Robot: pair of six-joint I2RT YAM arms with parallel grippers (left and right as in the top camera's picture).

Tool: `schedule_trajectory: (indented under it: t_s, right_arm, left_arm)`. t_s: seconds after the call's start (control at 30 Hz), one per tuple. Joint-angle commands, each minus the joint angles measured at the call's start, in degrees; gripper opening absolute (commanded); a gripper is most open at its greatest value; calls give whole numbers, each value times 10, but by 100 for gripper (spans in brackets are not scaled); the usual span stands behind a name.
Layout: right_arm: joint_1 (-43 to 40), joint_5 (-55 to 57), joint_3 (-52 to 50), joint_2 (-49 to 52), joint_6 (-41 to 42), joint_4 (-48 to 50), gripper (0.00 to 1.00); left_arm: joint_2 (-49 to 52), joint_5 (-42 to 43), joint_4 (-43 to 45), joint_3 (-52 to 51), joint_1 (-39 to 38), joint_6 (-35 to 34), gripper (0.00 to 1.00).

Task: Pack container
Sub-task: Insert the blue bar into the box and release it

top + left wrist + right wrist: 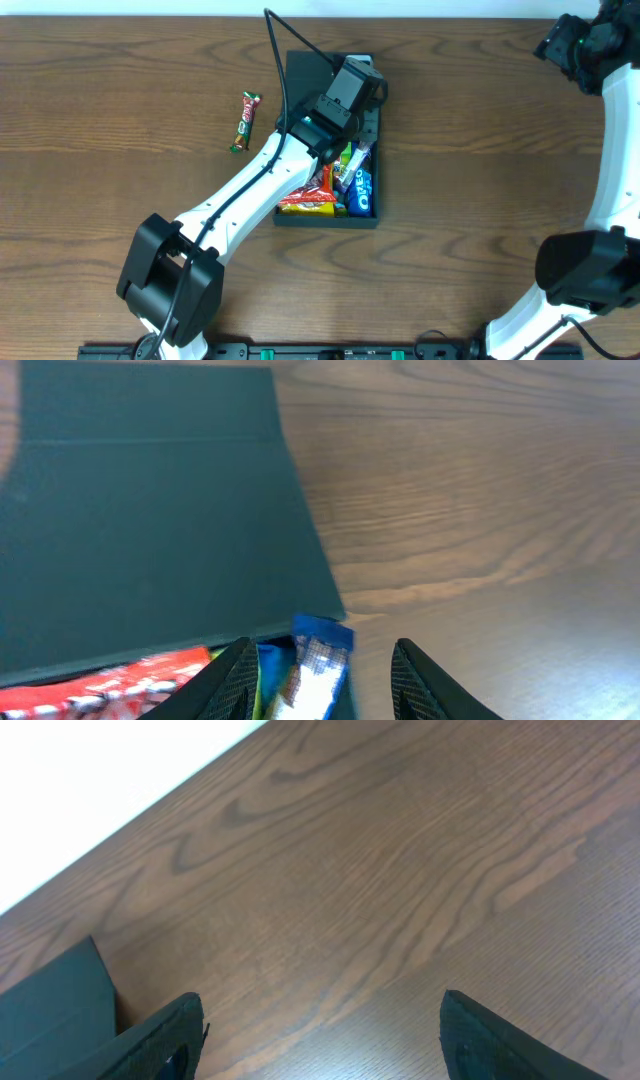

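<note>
The container is a dark teal square box in the middle of the table, with its flat lid laid open at the far side. Inside lie several snack packets, among them a blue Oreo packet and a red-and-yellow one. My left gripper hangs over the box's far right corner. In the left wrist view its jaws stand apart. A blue packet lies between them beside the left finger, clear of the right one. My right gripper is open over bare wood at the far right.
A green-and-red snack bar lies on the table left of the container. In the right wrist view the open fingers frame bare wood, with a corner of the teal box at the left. The table's far edge is close.
</note>
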Motion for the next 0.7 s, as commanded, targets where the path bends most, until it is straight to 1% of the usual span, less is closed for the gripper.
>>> schedule_trajectory:
  t_s: [0.0,0.1,0.17,0.37,0.4,0.47,0.5,0.6,0.67]
  right_arm:
    - [-5,5,3,-2,-8,-2,76]
    - [-5,3,3,-2,-8,-4,76]
    - [-5,3,3,-2,-8,-9,76]
    - [-5,3,3,-2,-7,-23,77]
    - [-5,-2,3,-2,-7,-24,77]
    - [-5,-14,3,-2,-7,-23,77]
    - [-5,-17,3,-2,-7,-23,77]
    - [-5,-18,3,-2,-7,-26,78]
    - [-5,-18,3,-2,-7,-29,78]
  left_arm:
    - [9,-87,-10,0,18,58,46]
    - [10,-179,-21,0,48,109,49]
    - [9,-191,-28,0,95,140,50]
    - [15,-101,-30,-16,225,143,51]
    - [21,-67,-30,-24,246,173,51]
    - [34,-31,-29,-35,264,207,51]
    - [42,-33,-29,-41,269,217,51]
    - [67,-30,-27,-43,281,222,53]
    - [91,-2,-26,-43,286,241,52]
